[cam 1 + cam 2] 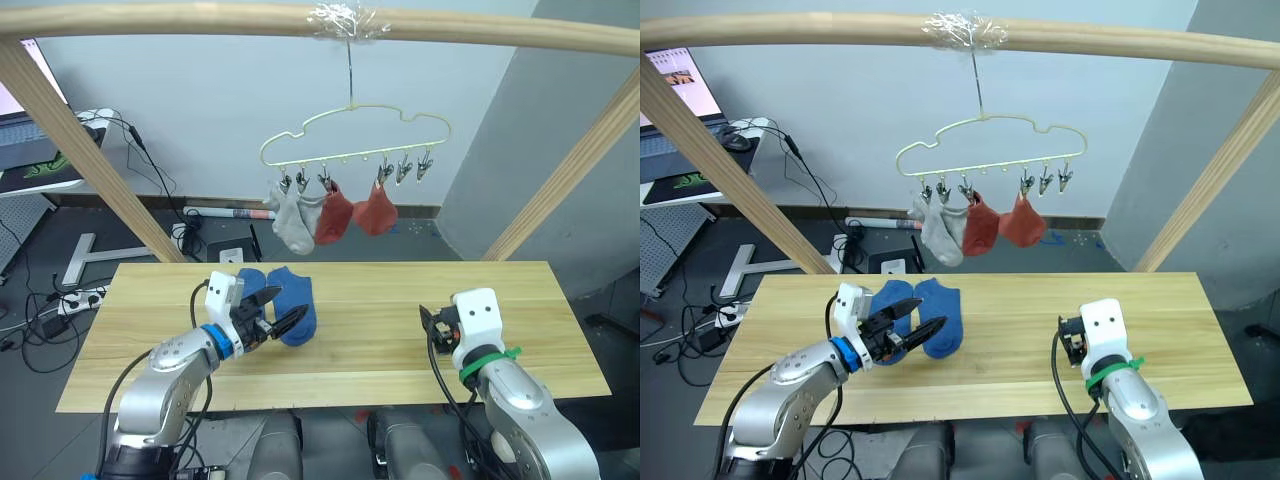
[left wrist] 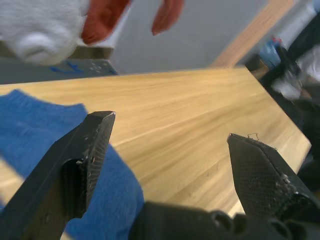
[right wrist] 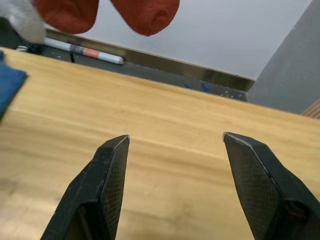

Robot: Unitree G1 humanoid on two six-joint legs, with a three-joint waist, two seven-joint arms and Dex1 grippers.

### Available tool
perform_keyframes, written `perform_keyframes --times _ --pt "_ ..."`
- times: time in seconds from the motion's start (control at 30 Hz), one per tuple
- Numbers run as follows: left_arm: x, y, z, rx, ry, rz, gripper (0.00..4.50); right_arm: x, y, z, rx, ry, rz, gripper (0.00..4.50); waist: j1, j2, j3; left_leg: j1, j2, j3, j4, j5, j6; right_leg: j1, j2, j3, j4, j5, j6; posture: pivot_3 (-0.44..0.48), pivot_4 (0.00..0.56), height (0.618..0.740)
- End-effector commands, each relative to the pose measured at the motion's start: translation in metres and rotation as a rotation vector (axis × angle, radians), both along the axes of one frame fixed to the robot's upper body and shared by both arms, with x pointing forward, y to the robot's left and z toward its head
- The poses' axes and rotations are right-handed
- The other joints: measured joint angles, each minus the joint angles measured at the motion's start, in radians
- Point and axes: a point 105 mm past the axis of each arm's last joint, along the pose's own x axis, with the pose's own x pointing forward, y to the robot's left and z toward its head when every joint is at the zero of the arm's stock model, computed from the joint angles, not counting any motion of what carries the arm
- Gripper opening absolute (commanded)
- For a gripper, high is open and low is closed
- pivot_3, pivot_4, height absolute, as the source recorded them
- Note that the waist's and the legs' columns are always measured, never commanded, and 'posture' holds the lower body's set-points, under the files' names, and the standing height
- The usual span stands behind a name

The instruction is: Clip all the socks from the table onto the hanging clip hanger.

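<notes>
Left eye view gives me the long rectangular table of light yellowish wood [image 1: 380, 330] under a frame of round wooden poles [image 1: 200, 20]. From the top pole hangs the thin cream-yellow wire clip hanger [image 1: 355, 128], above the table's far edge. Two light grey socks [image 1: 292, 222] and two rust-red socks [image 1: 355, 212] hang from its dark clips; the two clips at the right end hold nothing. Two blue ankle socks [image 1: 278, 298] lie side by side on the table, left of centre, nearer the far edge. My left gripper [image 1: 268, 316] sits at these blue socks, fingers spread apart, one finger [image 2: 82, 165] over blue fabric. My right gripper [image 3: 175, 140] is held well above bare wood on the table's right half, near the front edge, fingers partly open and holding nothing.
</notes>
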Motion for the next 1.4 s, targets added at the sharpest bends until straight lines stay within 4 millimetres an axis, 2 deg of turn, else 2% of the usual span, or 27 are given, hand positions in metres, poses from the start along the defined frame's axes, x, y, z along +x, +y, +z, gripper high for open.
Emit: perform_keyframes --times 0.03,0.33,1.4 --pt "0.000 0.003 0.016 -0.029 -0.063 0.040 4.11 -0.005 0.002 0.015 0.030 -0.068 0.014 3.10 0.001 0.000 -0.005 0.000 0.000 0.000 0.000 0.000 0.000 0.000 0.000 0.000 0.000 0.000 0.000 0.042 0.180 0.740" --pt "-0.006 -0.002 0.014 -0.044 -0.044 0.027 4.11 -0.009 0.005 0.011 0.058 -0.054 0.012 3.10 0.002 0.000 -0.010 0.001 0.000 0.000 0.000 0.000 0.000 0.001 0.000 0.000 0.000 -0.002 -0.002 0.038 0.186 0.740" --pt "-0.002 -0.006 0.023 -0.049 -0.061 0.001 4.11 -0.014 0.007 0.007 0.081 -0.028 0.012 3.10 0.002 0.000 -0.010 -0.001 0.000 0.000 -0.002 0.000 0.000 -0.002 0.000 0.000 -0.002 -0.004 -0.003 0.035 0.195 0.740"
